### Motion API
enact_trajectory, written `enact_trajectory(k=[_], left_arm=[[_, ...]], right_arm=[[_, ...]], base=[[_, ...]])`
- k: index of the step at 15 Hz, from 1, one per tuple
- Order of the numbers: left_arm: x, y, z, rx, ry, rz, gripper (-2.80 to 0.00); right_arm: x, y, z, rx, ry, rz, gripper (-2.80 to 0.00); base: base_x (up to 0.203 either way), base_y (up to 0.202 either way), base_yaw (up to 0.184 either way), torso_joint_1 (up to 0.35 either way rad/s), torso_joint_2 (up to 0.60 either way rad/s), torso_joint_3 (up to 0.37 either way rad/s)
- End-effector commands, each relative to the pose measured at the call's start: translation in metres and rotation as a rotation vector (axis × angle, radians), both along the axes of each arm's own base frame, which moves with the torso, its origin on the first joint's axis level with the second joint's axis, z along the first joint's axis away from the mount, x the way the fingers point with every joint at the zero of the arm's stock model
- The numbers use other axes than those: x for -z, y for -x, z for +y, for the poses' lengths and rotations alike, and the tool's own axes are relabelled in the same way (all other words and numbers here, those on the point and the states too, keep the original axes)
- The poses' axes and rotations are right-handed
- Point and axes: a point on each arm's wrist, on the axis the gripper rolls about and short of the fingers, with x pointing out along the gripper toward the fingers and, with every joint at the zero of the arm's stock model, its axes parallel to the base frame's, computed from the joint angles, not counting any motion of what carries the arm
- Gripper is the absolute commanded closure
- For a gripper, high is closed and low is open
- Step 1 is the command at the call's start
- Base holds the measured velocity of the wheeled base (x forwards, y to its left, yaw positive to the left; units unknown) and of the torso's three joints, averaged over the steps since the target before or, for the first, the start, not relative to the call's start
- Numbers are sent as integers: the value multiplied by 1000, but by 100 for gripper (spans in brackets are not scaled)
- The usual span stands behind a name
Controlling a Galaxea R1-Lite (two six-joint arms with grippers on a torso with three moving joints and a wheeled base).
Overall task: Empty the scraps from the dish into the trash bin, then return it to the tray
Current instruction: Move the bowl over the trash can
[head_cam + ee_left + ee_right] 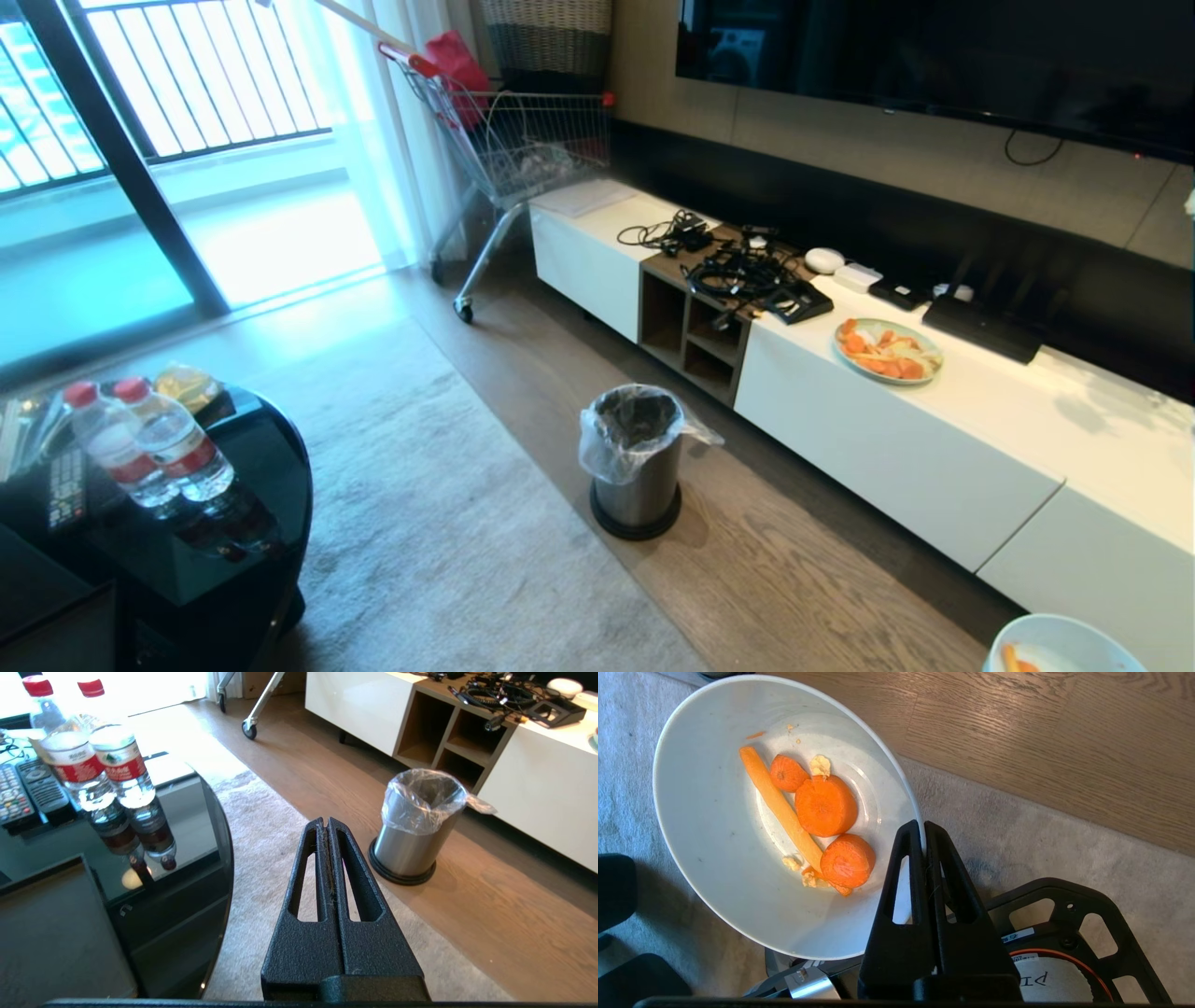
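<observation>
Two grippers show, each in its own wrist view. The right gripper (923,828) is clamped on the rim of the dish (714,868), holding it in the air above grey carpet and wood floor — the scraps (817,816), orange carrot rounds, a long strip and pale bits, lie inside. In the head view only an edge of the dish (1074,639) peeks in at the lower right. The trash bin (638,467) stands on the wood floor beside the white cabinet (934,448), well apart from the dish. The left gripper (325,823) hangs idle with fingers pressed together, empty — near a black glass table (187,826) bearing two water bottles (93,751).
</observation>
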Motion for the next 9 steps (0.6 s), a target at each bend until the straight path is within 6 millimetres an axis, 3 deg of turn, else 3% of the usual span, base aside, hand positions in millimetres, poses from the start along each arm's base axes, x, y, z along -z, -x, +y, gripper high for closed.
enact_trajectory(k=[1,9], left_arm=[[0,0,0,0,1,-1,0],[0,0,0,0,1,-1,0]], right_arm=[[0,0,0,2,-3,-2,0],[-1,3,0,6,-4,-16,0]], base=[[188,0,0,-2,-1,2],[184,0,2,2,0,1]])
